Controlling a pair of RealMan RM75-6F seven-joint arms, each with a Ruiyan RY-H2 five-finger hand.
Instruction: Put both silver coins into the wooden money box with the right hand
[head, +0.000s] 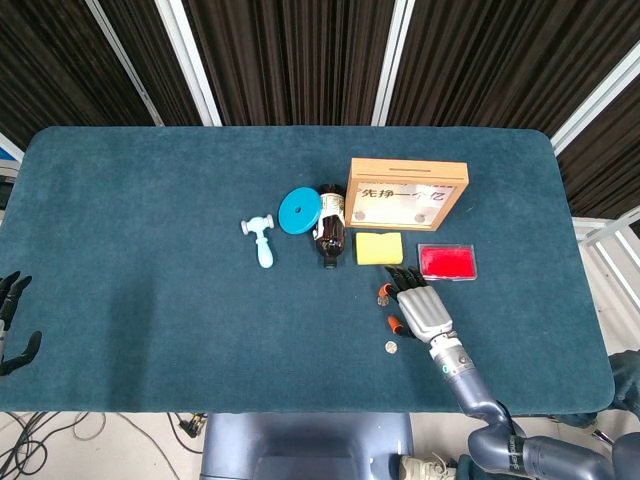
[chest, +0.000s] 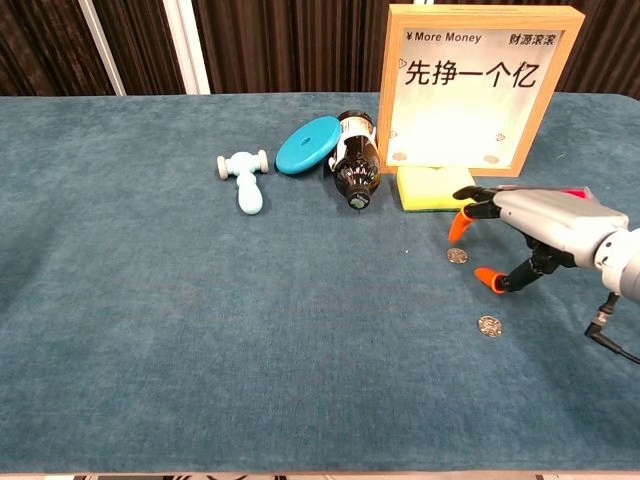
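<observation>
At 5 o'clock on the blue table (head: 150, 220), right hand (head: 420, 308) hovering low, fingers spread and holding nothing, orange fingertips (chest: 459, 226) above the upper coin (chest: 457, 256). In the head view, that coin partly hidden under the fingers; in the chest view, plainly seen on the cloth just below the fingertips, contact impossible to tell. Lower coin (head: 391, 347) lying bare at 7 o'clock from the hand, close by the thumb tip. Wooden money box (head: 406, 193) standing upright at 12 o'clock from the hand, slot along its top edge. Yellow sponge (head: 379, 248) right in front of the box, red tray (head: 447, 262) at 3 o'clock from the sponge. Brown bottle (head: 329, 226) on its side at 9 o'clock from the sponge, touching the blue disc (head: 299, 211). Toy hammer (head: 261, 240) further toward 9 o'clock. Left hand (head: 14, 322) at the far 8 o'clock edge, off the table, fingers apart and empty.
</observation>
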